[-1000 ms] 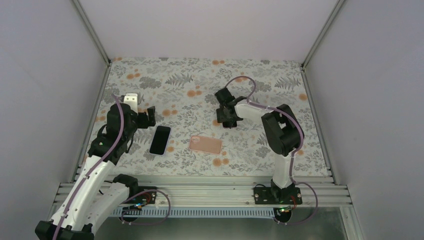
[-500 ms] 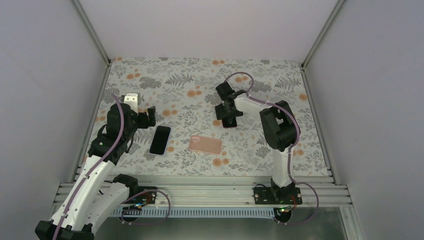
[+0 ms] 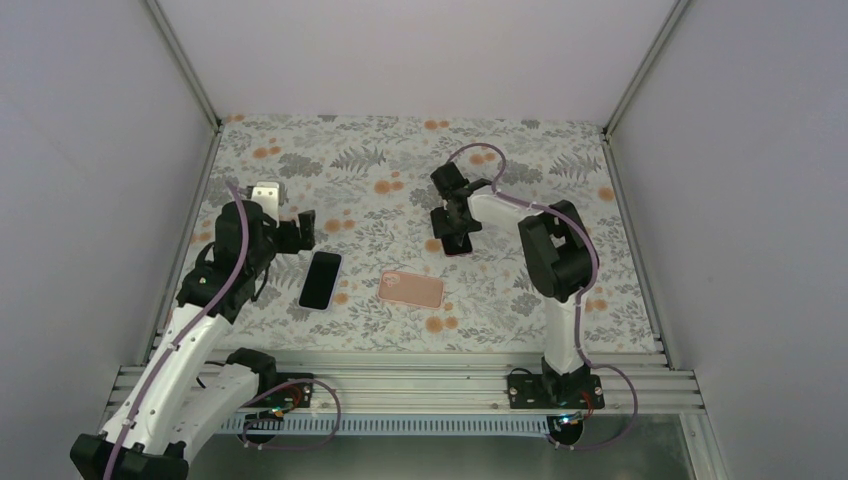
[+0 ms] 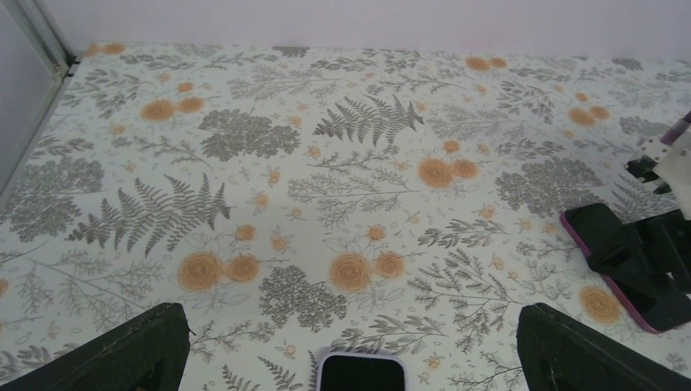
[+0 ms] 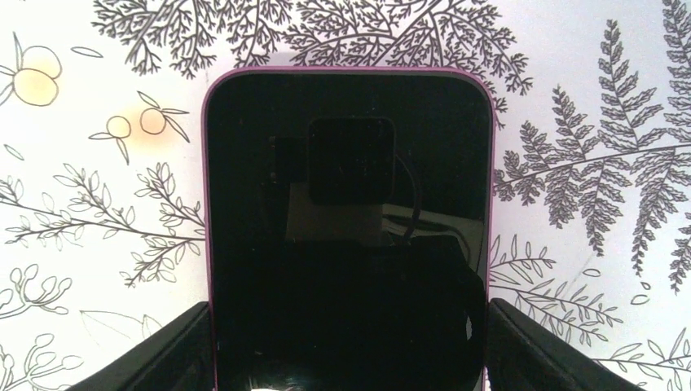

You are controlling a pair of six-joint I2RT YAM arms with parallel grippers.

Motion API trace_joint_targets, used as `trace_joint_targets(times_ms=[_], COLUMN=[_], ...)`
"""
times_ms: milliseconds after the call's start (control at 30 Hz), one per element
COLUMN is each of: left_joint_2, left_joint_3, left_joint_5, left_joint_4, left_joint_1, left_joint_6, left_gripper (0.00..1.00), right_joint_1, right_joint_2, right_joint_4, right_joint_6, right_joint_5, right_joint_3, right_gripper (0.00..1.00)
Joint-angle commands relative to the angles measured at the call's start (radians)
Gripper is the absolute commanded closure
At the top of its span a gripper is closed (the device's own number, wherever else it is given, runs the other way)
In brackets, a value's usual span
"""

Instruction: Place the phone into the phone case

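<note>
One black phone [image 3: 320, 280] lying left of centre on floral table [image 3: 350, 160], left claw [image 4: 350, 330] hovering wide apart beside it, right claw [image 5: 346, 326] straddling purple phone [image 5: 346, 204], grip unclear.

Pink phone case [image 3: 411, 289], purple-edged phone [image 5: 346, 244], floral table [image 3: 350, 160]

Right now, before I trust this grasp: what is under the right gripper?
A purple-rimmed phone, screen up, lies flat on the floral table between the fingers of the right gripper. The phone's near end is out of view, and whatever lies beneath it is covered.
</note>
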Motion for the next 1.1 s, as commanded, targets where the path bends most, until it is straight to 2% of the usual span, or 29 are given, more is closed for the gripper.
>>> trace_joint_targets(times_ms=[0, 267, 500, 633, 800, 1067], left_joint_2=[0.020, 0.025, -0.023, -0.053, -0.081, -0.017], left_joint_3=[0.063, 0.059, -0.017, -0.092, -0.207, -0.267], left_joint_5=[0.073, 0.220, 0.259, 0.213, 0.163, -0.019], left_joint_4=[-0.009, 0.024, 0.108, 0.168, 0.328, 0.483], left_joint_1=[0.005, -0.010, -0.083, -0.160, -0.290, -0.551], left_joint_6=[-0.004, -0.137, -0.257, -0.340, -0.438, -0.489], left_gripper=[0.00, 0.00, 0.00, 0.00, 0.00, 0.00], right_joint_1=[-0.006, -0.006, 0.000, 0.007, 0.030, 0.076], right_joint_2=[0.004, -0.129, -0.265, -0.363, -0.502, -0.736], right_joint_4=[-0.051, 0.038, 0.119, 0.196, 0.313, 0.476], right_joint_6=[0.002, 0.062, 0.134, 0.197, 0.281, 0.445], right_joint_5=[-0.022, -0.075, -0.114, -0.135, -0.188, -0.234], right_joint_3=[-0.056, -0.127, -0.210, -0.292, -0.406, -0.553], right_gripper=[0.42, 0.56, 0.60, 0.63, 0.64, 0.65])
